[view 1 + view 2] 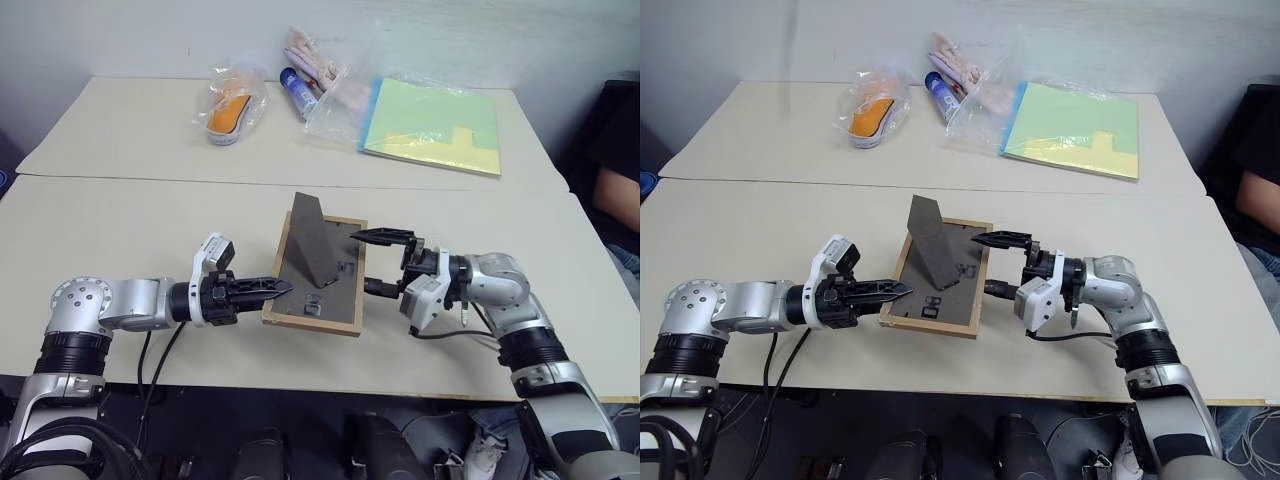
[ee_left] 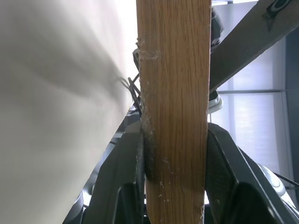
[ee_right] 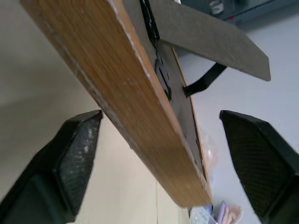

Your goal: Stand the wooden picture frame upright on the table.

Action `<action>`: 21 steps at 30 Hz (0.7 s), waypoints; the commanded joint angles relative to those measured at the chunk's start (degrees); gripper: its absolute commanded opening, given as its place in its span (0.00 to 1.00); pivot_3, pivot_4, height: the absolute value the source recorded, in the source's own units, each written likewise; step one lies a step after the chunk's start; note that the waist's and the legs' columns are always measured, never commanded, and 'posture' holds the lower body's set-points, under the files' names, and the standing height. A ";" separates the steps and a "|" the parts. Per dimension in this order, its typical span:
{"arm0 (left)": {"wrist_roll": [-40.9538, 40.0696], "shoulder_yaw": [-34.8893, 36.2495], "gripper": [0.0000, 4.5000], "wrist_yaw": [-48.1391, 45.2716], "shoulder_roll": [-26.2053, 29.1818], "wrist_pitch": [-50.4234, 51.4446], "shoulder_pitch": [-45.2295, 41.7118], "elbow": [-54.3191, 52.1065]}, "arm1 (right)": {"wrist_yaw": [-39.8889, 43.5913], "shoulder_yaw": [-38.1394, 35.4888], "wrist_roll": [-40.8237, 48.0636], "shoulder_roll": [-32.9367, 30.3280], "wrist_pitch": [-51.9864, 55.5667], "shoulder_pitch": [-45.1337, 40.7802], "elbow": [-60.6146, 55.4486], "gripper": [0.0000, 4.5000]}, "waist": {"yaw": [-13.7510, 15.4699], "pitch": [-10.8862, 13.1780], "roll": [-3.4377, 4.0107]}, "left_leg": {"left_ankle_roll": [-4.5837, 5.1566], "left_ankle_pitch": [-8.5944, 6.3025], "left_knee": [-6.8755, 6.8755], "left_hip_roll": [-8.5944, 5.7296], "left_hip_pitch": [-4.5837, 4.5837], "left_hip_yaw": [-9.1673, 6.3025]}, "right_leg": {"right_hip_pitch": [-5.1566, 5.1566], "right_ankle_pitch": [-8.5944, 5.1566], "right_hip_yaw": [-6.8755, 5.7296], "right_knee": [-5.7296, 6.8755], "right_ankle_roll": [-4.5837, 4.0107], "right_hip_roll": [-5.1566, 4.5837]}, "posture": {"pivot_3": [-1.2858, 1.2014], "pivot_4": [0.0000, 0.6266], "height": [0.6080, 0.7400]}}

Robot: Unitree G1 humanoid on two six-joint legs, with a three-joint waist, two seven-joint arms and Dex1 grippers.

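Wooden picture frame (image 1: pixel 318 285): at the centre of the left eye view, between the two arms, back side up, front facing down toward the surface.
Long axis: runs from the lower middle of the picture up toward the far edge, leaning slightly to the right at the top.
Back panel: dark grey-brown, with small metal clips near the lower edge.
Fold-out stand (image 1: pixel 312 240): opened out, rising as a dark wedge from the back panel, its tip toward the upper part of the picture.
Tilt: in the wrist views the frame looks raised off the beige top on edge rather than lying flat; how far, I cannot tell.
Left tool (image 1: pixel 268 290): clamped on the frame's left-hand rail; the left wrist view shows the light-wood edge pinched between both black fingers.
Right tool (image 1: pixel 382 262): jaws spread wide, one finger on each side of the frame's right-hand rail, neither touching the wood in the right wrist view.
Surface (image 1: pixel 120 220): beige, two slabs with a seam across the upper middle.
Clear plastic bags (image 1: pixel 325 75): upper centre of the far slab, holding small items including a blue-capped tube.
Small bag (image 1: pixel 230 105): upper left of centre, with an orange and white object inside.
Green-yellow paper pad (image 1: pixel 435 125): upper right, flat, partly under clear plastic.
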 commanded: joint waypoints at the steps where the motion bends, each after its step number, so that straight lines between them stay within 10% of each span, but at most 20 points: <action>1: -2.55 0.63 0.28 -2.60 0.74 -0.23 -0.83 -1.86 | -4.66 0.84 -1.09 0.23 -0.61 -0.76 -0.53 0.62 | 0.00 0.00 0.00 | 0.00 0.00 0.00 0.00 0.00 0.00 | 0.00 0.00 0.00 0.00 0.00 0.00 | 0.52 0.24 1.00; 4: -2.55 2.13 0.28 -1.10 0.64 -2.77 1.61 -6.43 | -7.83 0.90 -2.13 -0.24 0.85 -0.04 -0.48 0.41 | 0.01 0.00 0.00 | 0.01 0.00 0.00 0.00 -0.01 0.00 | 0.00 0.00 0.00 0.00 0.00 0.00 | 0.52 0.24 1.00; 10: -2.55 5.32 0.28 0.40 -1.19 -8.52 5.75 -15.46 | -11.98 0.75 -3.30 -0.91 2.94 0.54 0.30 0.40 | -0.01 0.00 0.00 | 0.00 0.00 0.00 0.02 0.00 -0.02 | 0.00 0.00 0.01 -0.03 0.00 -0.01 | 0.52 0.24 1.00; 17: -2.55 16.25 0.78 5.38 1.19 -17.23 12.60 -23.01 | -13.72 1.46 -0.30 -2.11 5.03 -0.52 -0.26 0.29 | -0.46 0.04 0.04 | -0.01 0.01 0.01 0.05 0.00 -0.03 | 0.00 -0.01 0.01 -0.07 -0.01 0.01 | 0.52 0.24 1.00; 21: 5.32 24.61 0.79 0.34 7.81 -20.99 19.02 -26.66 | -5.48 4.58 13.60 -3.36 13.52 1.83 -5.39 0.28 | -0.85 0.06 0.05 | -0.02 0.01 -0.01 0.08 0.00 -0.04 | -0.01 -0.04 0.00 -0.09 -0.07 0.01 | 0.52 0.24 1.00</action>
